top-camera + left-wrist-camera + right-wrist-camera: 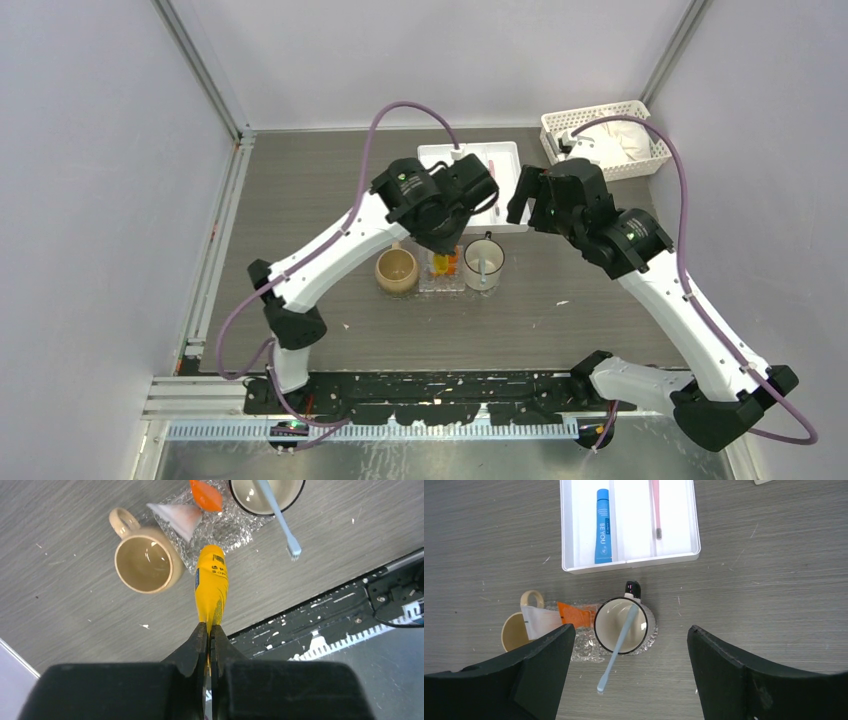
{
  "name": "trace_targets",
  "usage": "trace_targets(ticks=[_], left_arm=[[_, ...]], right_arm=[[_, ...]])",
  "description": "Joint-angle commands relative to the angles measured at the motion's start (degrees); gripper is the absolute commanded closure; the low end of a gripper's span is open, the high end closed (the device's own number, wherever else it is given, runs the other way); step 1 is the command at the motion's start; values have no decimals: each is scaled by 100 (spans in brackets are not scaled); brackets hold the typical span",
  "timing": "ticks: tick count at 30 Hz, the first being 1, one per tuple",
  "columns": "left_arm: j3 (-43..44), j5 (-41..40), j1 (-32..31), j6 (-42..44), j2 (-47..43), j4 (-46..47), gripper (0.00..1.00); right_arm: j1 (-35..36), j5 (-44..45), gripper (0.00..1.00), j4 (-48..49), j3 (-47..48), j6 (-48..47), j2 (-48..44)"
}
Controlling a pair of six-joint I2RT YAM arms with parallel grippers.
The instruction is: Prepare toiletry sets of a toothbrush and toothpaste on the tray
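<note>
Left gripper point(209, 630), jaws pinching crimped tail of yellow toothpaste tube point(211, 580), hangs it above table, tip toward clear tray point(235, 527) mid-table. Orange tube point(206, 495) and pale tube stand on tray. Beige mug point(145, 562) at its left edge, white mug point(250, 492) holding blue toothbrush point(280, 517) at right. Right gripper point(630, 630) hovers above, jaws spread, empty. Beyond, white compartmented tray point(629, 565) holds blue tube point(603, 527) and pink toothbrush point(656, 505). Step, as judged: placing yellow tube. Next move calls for lowering onto bare plastic, then release.
</note>
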Motion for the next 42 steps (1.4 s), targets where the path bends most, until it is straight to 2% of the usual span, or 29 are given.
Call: trace_targets(ticks=[1,6,13,26,37,42], left_arm=[[539,-314,-29,352,353,-922,99],[700,-412,-18,599,640,-720,99],[319,-268,-17,754,594,-119,99],[146,186,-67,756,610,386,99],[85,245,-133,789,700,654,99],[-217,173,-136,799,632,869,99]], right_arm=[[-197,-126,12,58,-137,-150,-202],[-452,-403,12,161,-354,-168,-251],[-591,-601,12,296,-554,-170,-210],[-657,-730,12,433,-807,-164,-180],[-698,-768,12,476,-910,-170,-203],[-724,-803,12,526,-1002,-183,-212]])
